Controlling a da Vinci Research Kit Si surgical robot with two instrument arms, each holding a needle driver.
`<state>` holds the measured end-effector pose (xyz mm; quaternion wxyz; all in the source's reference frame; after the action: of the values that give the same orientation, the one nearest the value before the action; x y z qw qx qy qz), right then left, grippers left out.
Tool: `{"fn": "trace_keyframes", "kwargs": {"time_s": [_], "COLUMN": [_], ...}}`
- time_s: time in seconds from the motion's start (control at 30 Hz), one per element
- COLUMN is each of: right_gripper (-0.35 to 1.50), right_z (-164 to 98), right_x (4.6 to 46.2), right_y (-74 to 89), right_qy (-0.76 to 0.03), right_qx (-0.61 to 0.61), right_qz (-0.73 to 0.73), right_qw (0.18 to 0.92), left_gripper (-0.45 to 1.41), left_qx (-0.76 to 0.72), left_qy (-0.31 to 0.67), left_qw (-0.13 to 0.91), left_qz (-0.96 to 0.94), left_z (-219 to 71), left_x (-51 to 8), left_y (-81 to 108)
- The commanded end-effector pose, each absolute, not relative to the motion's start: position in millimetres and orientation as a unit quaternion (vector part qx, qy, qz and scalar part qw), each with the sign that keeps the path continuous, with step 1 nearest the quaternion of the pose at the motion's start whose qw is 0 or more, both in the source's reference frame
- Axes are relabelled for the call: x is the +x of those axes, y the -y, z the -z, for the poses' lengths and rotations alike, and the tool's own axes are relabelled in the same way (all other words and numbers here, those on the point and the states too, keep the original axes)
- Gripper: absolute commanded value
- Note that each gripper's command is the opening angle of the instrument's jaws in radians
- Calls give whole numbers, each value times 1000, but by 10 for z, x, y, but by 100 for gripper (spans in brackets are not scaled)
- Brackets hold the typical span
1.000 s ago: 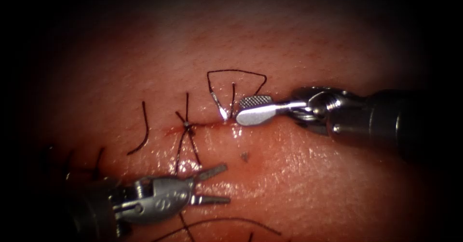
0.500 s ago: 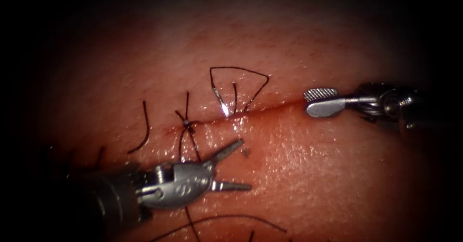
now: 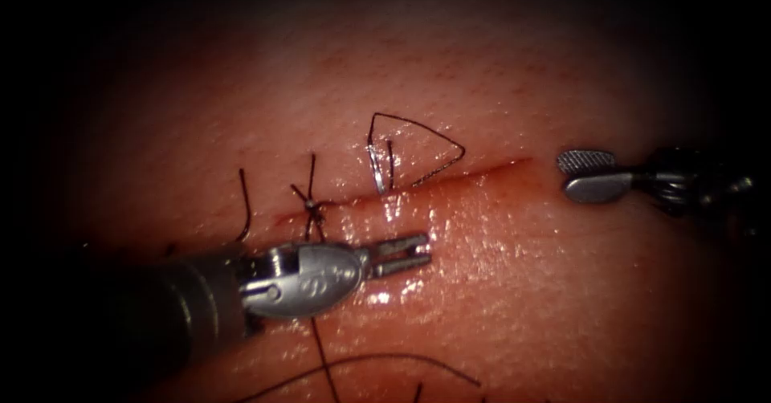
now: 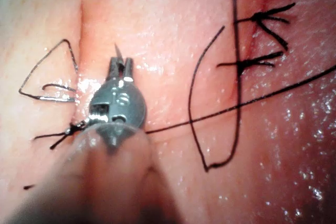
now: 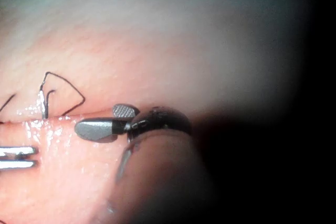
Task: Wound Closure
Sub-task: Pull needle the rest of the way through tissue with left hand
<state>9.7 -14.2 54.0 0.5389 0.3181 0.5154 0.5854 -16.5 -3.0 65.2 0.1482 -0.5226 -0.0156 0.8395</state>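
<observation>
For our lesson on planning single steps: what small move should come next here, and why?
Probably draw the needle on out through the tissue with the left pincer. That pincer is closed on the needle's tip end; the needle stands in the tissue at the cut, while the right pincer, open and empty, sits by the cut's right end.
</observation>
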Motion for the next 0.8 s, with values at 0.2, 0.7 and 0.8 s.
{"fn": "trace_keyframes", "kwargs": {"time_s": [0.2,0.7,0.8], "right_gripper": [113,91,106], "right_z": [-518,-511,-523], "right_x": [122,202,206], "right_y": [163,194,197], "right_qy": [-574,-574,-574], "right_qx": [289,211,192], "right_qz": [-468,-304,-288], "right_qw": [607,731,742], "left_gripper": [-45,-45,-45], "left_qx": [-544,-592,-584], "left_qy": [85,266,305], "left_qw": [184,269,306], "left_qz": [-814,-712,-687], "left_z": [-658,-622,-618], "left_x": [-165,-167,-163], "left_y": [28,33,29]}}
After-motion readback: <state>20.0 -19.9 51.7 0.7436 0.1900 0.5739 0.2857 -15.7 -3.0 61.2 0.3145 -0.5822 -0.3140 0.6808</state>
